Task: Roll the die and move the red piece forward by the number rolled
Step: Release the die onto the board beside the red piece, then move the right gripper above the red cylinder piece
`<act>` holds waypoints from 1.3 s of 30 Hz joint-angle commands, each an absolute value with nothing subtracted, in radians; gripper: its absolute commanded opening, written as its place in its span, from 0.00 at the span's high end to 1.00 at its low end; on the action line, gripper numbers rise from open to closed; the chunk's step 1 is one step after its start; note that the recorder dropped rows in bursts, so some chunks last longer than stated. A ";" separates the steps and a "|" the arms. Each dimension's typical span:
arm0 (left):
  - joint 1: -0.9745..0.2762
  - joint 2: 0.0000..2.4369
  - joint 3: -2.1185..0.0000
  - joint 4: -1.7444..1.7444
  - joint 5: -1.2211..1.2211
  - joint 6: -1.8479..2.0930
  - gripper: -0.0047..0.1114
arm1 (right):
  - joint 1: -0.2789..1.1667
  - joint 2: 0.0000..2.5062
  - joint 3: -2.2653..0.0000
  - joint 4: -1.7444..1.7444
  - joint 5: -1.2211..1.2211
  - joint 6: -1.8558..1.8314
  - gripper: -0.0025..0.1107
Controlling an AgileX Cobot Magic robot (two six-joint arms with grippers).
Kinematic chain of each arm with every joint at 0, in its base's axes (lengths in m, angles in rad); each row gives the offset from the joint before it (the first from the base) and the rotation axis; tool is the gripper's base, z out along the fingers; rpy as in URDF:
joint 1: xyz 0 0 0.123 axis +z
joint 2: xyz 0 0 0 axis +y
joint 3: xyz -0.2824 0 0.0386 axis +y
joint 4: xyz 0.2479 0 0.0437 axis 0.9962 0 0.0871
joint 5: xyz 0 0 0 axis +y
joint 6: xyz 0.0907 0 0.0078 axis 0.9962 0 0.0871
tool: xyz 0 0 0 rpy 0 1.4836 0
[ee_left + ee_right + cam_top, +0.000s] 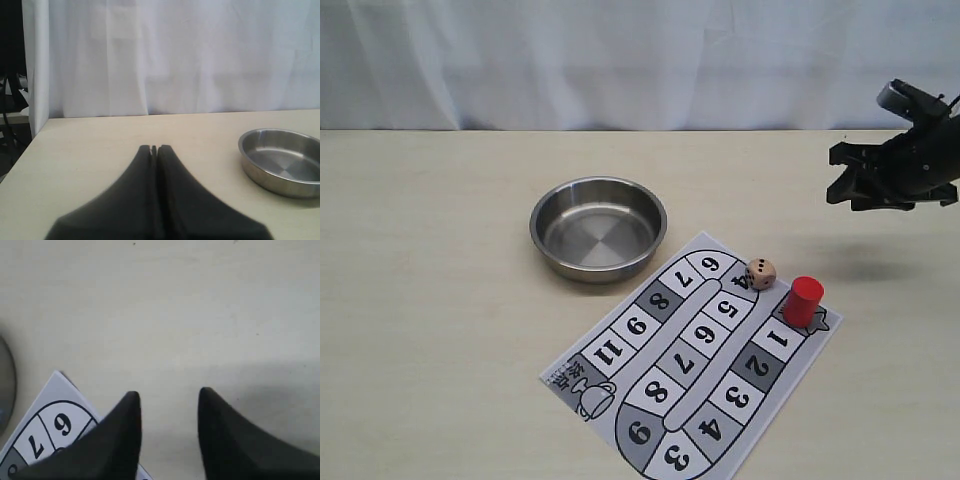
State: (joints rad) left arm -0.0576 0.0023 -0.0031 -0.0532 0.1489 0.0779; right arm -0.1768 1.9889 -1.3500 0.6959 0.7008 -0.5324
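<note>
The beige die (760, 273) rests on the numbered game board (620, 352), on a square near the board's far corner. The red piece (803, 301) stands upright just right of it, by square 1. My right gripper (850, 176) hovers above the table to the upper right of both, open and empty; in the right wrist view the gripper (169, 396) shows bare table between its fingers and the board's corner (55, 420) beside them. My left gripper (154, 148) is shut with nothing in it, high over the table; it does not show in the exterior view.
An empty steel bowl (598, 227) sits left of the board's far corner, also seen in the left wrist view as the bowl (282, 161). A white curtain (620, 60) hangs behind the table's far edge.
</note>
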 commanded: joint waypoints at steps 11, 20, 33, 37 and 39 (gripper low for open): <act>-0.059 0.000 0.000 -0.055 0.143 0.073 0.96 | -0.038 1.820 -1.349 0.332 0.839 -0.691 0.94; -0.059 0.000 0.000 -0.055 0.143 0.073 0.96 | 0.154 1.820 -1.349 0.126 0.844 -0.876 0.94; -0.059 0.000 0.000 -0.055 0.143 0.073 0.96 | 0.167 1.920 -1.349 0.081 0.809 -0.840 0.94; -0.059 0.000 0.000 -0.055 0.143 0.073 0.96 | 0.167 1.953 -1.349 0.081 0.789 -0.830 0.94; -0.059 0.000 0.000 -0.055 0.143 0.073 0.96 | 0.165 1.965 -1.349 0.081 0.782 -0.830 0.94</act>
